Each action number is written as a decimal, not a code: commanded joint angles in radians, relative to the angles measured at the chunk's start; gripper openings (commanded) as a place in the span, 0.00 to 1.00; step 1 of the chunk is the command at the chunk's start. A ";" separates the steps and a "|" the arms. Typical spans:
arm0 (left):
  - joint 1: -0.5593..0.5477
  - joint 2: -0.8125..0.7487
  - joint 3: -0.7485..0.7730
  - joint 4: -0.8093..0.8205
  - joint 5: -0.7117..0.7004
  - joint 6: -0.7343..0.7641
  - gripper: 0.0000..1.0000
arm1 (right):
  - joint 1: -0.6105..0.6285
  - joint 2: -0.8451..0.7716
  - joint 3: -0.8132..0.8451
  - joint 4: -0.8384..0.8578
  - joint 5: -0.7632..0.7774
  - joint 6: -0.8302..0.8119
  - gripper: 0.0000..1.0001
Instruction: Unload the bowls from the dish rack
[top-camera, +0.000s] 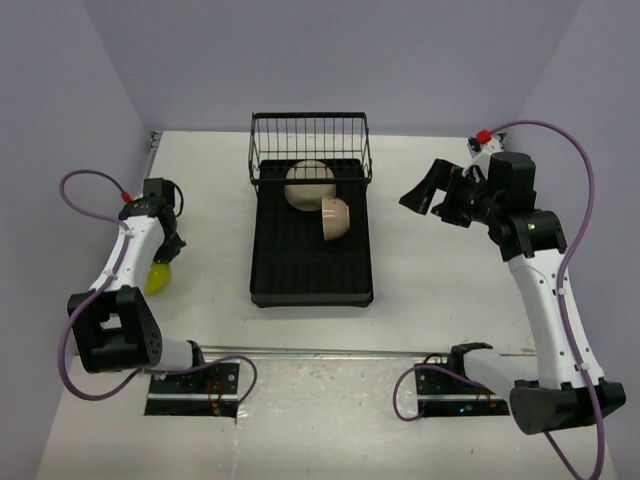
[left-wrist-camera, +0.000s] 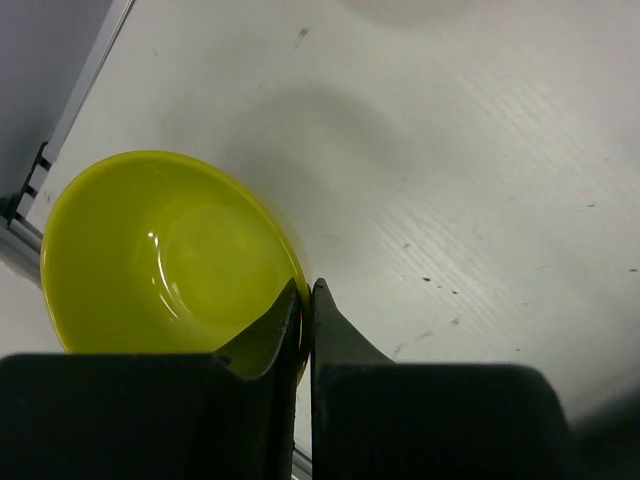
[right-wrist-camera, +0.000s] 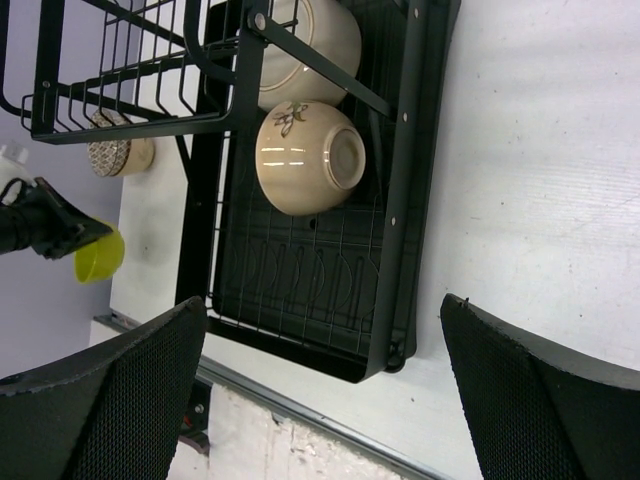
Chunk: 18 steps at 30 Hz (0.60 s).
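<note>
The black dish rack (top-camera: 268, 262) lies mid-table with its wire basket (top-camera: 309, 135) at the far end. Two cream bowls lie in it: a larger one (top-camera: 303, 186) under the basket and a smaller one (top-camera: 337, 218) on its side, with a flower mark (right-wrist-camera: 305, 155). My left gripper (left-wrist-camera: 307, 296) is shut on the rim of the lime-yellow bowl (left-wrist-camera: 160, 255), near the table's left edge (top-camera: 156, 279). Whether that bowl rests on the table I cannot tell. A net-patterned bowl (right-wrist-camera: 115, 155) sits on the table left of the rack. My right gripper (right-wrist-camera: 322, 305) (top-camera: 425, 196) hangs open, right of the rack.
A metal rail (top-camera: 350, 352) runs along the near edge of the table. Purple walls close in at the left and back. A small white block with a red cap (top-camera: 484, 140) is part of my right arm.
</note>
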 joint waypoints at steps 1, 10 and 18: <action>0.039 0.001 -0.016 0.061 -0.045 0.037 0.00 | 0.004 -0.002 0.010 0.002 -0.005 0.010 0.99; 0.089 0.183 0.061 0.097 -0.109 0.063 0.00 | 0.004 -0.021 -0.027 0.022 -0.007 0.010 0.99; 0.101 0.304 0.125 0.123 -0.077 0.057 0.00 | 0.004 -0.015 -0.041 0.031 -0.010 0.008 0.99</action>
